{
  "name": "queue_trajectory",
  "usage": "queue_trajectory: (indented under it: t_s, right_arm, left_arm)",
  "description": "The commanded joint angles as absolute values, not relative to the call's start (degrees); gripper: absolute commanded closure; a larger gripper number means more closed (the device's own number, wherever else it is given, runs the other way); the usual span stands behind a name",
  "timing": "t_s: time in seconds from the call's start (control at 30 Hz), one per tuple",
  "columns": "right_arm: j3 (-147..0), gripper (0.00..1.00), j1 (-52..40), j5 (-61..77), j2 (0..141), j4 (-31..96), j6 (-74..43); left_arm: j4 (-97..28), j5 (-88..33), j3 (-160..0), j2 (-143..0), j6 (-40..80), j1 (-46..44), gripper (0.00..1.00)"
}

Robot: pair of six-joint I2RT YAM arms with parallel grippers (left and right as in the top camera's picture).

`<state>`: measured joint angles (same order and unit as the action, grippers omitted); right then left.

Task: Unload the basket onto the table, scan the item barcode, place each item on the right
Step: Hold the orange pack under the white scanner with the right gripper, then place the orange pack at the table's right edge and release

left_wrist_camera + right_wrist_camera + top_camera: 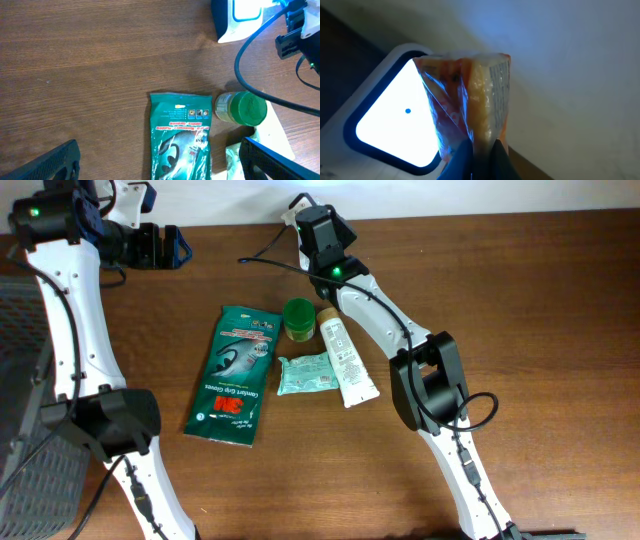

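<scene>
One packet (470, 95) — at glowing scanner (390, 125)

Overhead: slanting down on the whole table (520, 300). Left wrist: from above, facing down on pouch (181, 135) and jar (245, 107), both also seen overhead. Right wrist: very near the lit scanner (385, 130).

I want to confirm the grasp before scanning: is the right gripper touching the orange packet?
Touching. The right wrist view shows the right gripper pinching the lower edge of the orange packet, with no gap.
</scene>
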<state>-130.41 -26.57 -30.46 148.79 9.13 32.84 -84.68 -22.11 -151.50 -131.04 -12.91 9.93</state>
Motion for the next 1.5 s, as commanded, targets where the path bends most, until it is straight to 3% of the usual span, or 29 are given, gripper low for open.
queue_trajectory:
  t_s: [0.0,0.17,0.33,0.47,0.63,0.9,1.23,1.3,1.4,1.47]
  right_arm:
    - [-131.48,0.96,-26.63,-31.55,148.18,9.23,32.51]
    - [-131.48,0.96,-26.57,-23.20,140.40,17.39,20.27]
    - [-131.48,0.96,-24.73,-9.19,128.05,34.06,2.02]
    - [-131.48,0.96,-19.33,0.45,118.91,61.49,-10.39]
    - [-128.29,0.96,-8.82,0.23,120.33,86.89,-12.99]
    - [-101.06,0.96,10.00,0.91,120.42,71.00,-18.41]
    - [-97.76,0.96,22.94,4.29,120.42,64.23,-20.21]
    - [-97.76,0.74,23.68,4.29,120.42,64.05,-20.21]
    - [-98.94,0.68,23.73,7.81,120.27,65.04,-15.09]
    - [-101.84,0.57,23.53,10.04,119.98,67.81,-13.61]
  left_arm:
    - [-84.73,-22.72,-151.87,-130.37,-13.80,9.87,0.01]
    - [-84.73,-22.72,-151.87,-130.37,-13.80,9.91,0.01]
    - [-84.73,-22.72,-151.87,-130.37,-13.80,9.91,0.01]
    - [-84.73,-22.72,-151.87,-130.37,-13.78,9.91,0.01]
    - [-84.73,-22.72,-151.87,-130.37,-13.80,9.89,0.01]
    - [-84.73,-22.72,-151.87,-130.37,-13.78,9.91,0.01]
    - [-84.73,-22.72,-151.87,-130.37,-13.80,9.91,0.01]
    - [-84.73,-22.72,-151.87,-130.37,-13.78,9.91,0.01]
    - [-84.73,-22.72,-151.87,-130.37,-13.80,9.91,0.01]
    - [-84.73,-22.72,-151.87,-130.37,-13.78,9.91,0.01]
